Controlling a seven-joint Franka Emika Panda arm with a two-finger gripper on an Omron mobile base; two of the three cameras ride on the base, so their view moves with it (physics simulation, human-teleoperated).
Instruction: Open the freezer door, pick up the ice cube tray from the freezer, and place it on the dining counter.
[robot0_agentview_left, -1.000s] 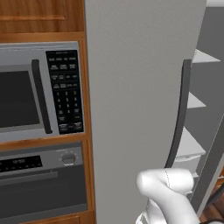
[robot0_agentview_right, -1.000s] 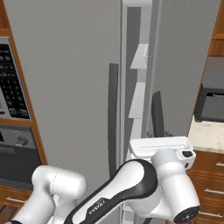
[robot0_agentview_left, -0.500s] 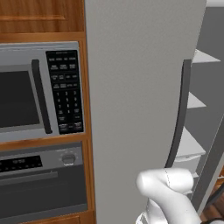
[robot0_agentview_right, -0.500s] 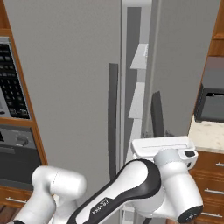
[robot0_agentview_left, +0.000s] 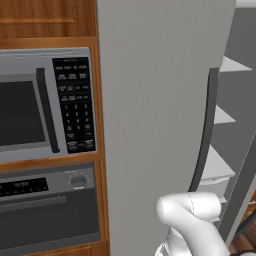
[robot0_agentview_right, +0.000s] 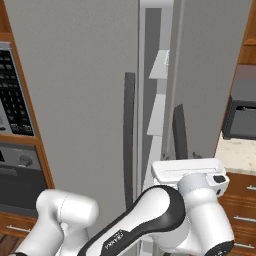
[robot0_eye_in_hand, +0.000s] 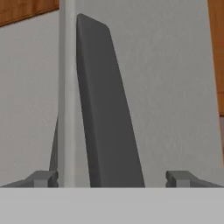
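Note:
The freezer door (robot0_agentview_right: 215, 100) is plain light grey and stands slightly ajar. Through the gap beside it I see white shelves (robot0_agentview_right: 159, 67) of the freezer, also at the right of the left base view (robot0_agentview_left: 222, 117). In the hand view its long dark handle (robot0_eye_in_hand: 105, 109) rises between the fingertips of my gripper (robot0_eye_in_hand: 111, 178). The gripper is open, one tip on each side of the handle, touching nothing. In the right base view the white hand (robot0_agentview_right: 187, 171) sits in front of that handle (robot0_agentview_right: 179, 132). The ice cube tray and the dining counter are out of view.
The neighbouring grey door (robot0_agentview_left: 155, 100) with its own dark handle (robot0_agentview_left: 206, 130) stands shut on the left. Left of it are a microwave (robot0_agentview_left: 30, 110) and an oven (robot0_agentview_left: 45, 205) in wooden cabinets. A dark appliance (robot0_agentview_right: 242, 117) sits on a beige countertop (robot0_agentview_right: 240, 156) at the right.
Hardly anything has moved: the hand sits very slightly lower at the handle in the right base view, and the door and its gap look the same.

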